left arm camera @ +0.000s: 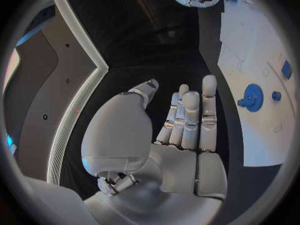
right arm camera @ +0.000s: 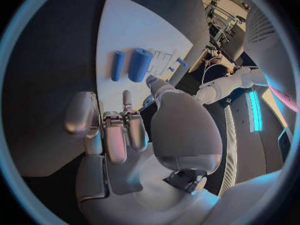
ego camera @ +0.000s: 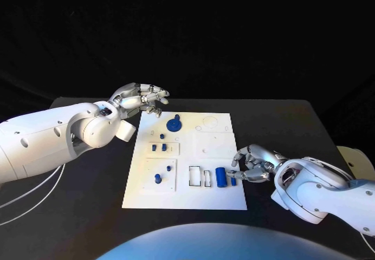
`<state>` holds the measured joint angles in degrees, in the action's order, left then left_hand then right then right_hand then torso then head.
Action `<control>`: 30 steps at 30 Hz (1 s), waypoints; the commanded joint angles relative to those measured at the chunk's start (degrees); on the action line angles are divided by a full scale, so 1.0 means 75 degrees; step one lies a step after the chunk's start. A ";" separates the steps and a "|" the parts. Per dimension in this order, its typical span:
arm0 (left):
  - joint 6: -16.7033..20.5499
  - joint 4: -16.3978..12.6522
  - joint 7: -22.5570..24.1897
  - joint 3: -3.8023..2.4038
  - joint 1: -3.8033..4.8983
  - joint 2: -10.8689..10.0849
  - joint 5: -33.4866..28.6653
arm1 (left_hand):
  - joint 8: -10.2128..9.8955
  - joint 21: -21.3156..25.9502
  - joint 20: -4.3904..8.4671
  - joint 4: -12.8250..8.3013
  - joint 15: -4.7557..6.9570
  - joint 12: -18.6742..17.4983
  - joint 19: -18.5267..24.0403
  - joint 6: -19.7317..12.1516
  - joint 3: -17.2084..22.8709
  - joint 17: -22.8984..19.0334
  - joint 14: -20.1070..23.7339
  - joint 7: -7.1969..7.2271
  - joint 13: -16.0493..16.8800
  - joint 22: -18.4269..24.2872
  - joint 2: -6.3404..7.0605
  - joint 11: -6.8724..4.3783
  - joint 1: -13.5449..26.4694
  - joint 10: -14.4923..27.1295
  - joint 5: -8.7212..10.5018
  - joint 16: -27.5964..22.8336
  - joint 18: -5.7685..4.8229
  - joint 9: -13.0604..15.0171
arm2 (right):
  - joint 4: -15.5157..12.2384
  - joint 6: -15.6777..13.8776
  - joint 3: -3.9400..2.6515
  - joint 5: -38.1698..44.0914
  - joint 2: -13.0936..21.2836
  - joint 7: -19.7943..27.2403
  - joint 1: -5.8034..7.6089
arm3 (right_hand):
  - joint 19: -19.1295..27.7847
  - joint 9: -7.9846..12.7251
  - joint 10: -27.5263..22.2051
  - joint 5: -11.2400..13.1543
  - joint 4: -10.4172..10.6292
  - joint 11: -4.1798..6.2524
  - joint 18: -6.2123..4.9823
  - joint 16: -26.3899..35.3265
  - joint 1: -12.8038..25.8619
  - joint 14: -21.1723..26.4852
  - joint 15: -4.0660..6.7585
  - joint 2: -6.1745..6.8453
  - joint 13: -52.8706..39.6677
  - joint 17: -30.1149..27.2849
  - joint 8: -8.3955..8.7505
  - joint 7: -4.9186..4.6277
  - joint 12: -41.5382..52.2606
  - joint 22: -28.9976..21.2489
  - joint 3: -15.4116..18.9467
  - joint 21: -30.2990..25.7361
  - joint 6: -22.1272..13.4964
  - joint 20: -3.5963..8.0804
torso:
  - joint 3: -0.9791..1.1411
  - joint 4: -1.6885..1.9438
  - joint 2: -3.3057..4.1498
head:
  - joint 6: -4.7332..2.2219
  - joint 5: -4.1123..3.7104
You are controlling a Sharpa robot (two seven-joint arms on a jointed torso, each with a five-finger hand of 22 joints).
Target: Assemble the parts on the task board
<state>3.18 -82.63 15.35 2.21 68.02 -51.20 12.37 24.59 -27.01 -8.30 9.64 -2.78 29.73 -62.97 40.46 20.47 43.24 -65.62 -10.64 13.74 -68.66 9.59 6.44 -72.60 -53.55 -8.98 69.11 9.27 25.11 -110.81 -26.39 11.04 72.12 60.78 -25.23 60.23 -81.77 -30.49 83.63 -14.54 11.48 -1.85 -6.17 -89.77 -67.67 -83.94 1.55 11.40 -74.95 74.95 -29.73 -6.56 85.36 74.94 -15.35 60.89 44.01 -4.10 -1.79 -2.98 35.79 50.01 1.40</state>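
Observation:
The white task board (ego camera: 187,189) lies mid-table. On it are a blue gear (ego camera: 173,125) (left arm camera: 253,97), small blue pegs (ego camera: 159,147) standing in a raised plate, and more pegs (ego camera: 162,179) in the plate nearer me. A thick blue cylinder (ego camera: 222,177) (right arm camera: 139,64) and a thin blue peg (ego camera: 233,182) (right arm camera: 117,65) lie by the board's right edge. My right hand (ego camera: 251,164) (right arm camera: 125,125) hovers there with fingers curled, and the thin blue peg (ego camera: 233,161) sits just beyond its fingertips. My left hand (ego camera: 144,97) (left arm camera: 187,120) floats over the far left corner, holding nothing.
Outlined rectangular slots (ego camera: 199,176) sit left of the thick cylinder. A pale object (ego camera: 355,157) lies at the table's right edge. White cables (ego camera: 23,200) trail under my left arm. Bare black table surrounds the board.

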 commanded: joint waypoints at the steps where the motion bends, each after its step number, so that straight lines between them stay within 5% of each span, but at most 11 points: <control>1: -0.0121 -0.0059 0.0074 -0.0005 0.0002 -0.0004 0.0005 | 0.0034 0.0002 -0.0038 0.0012 0.0023 0.0043 0.0014 -0.0075 -0.0042 -0.0006 0.0054 0.0005 0.0013 0.0012 -0.0025 0.0017 -0.0055 0.0042 0.0038 -0.0034 0.0145 0.0011 | 0.0056 -0.0051 0.0000 0.0522 -0.0138 -0.0502 -0.0077 | -0.0045 0.0044 0.0125 -0.0018 0.0072 -0.0023 0.0091 -0.0031 -0.0034 -0.0808 0.0050 0.0020 -0.1001 0.2006 0.0036 0.0009 0.0038 0.0258 0.0015 0.0015 0.0072 0.0022 | 0.0003 0.0000 0.0012 | -0.0001 0.0020; 30: -0.0362 -0.0156 -0.0122 -0.0005 0.0002 -0.0084 0.0049 | 0.0058 0.0009 -0.0041 0.0038 0.0019 0.0059 0.0031 -0.0089 -0.0070 -0.0023 0.0083 0.0002 0.0017 0.0016 -0.0030 0.0021 -0.0061 0.0057 0.0037 -0.0051 0.0144 0.0009 | 0.0431 0.0319 -0.0002 0.0578 -0.0913 -0.1143 -0.0334 | 0.0005 0.0398 0.0070 0.0098 0.0679 0.0046 0.0070 -0.0031 -0.0138 -0.0808 0.0102 -0.0005 -0.0929 0.2006 0.0011 0.0095 -0.0042 0.0262 0.0850 -0.0090 0.0480 0.0058 | 0.0009 -0.0019 0.0014 | -0.0001 0.0097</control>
<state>1.96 -83.61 14.62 2.22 68.02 -51.88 12.51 24.86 -27.01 -8.29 9.89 -2.57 29.95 -62.97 40.04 20.23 43.09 -65.41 -10.63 13.79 -68.61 9.59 6.44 -72.60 -53.55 -8.99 69.12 9.27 25.11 -107.66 -25.76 11.01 75.16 54.06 -32.15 57.82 -81.77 -27.56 83.83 -13.96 16.57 -1.64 -6.17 -89.77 -68.33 -83.93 1.97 11.31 -74.93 74.93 -29.70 -5.77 85.36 74.92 -9.22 60.36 47.25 -4.10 -1.68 -3.09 35.87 50.01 2.14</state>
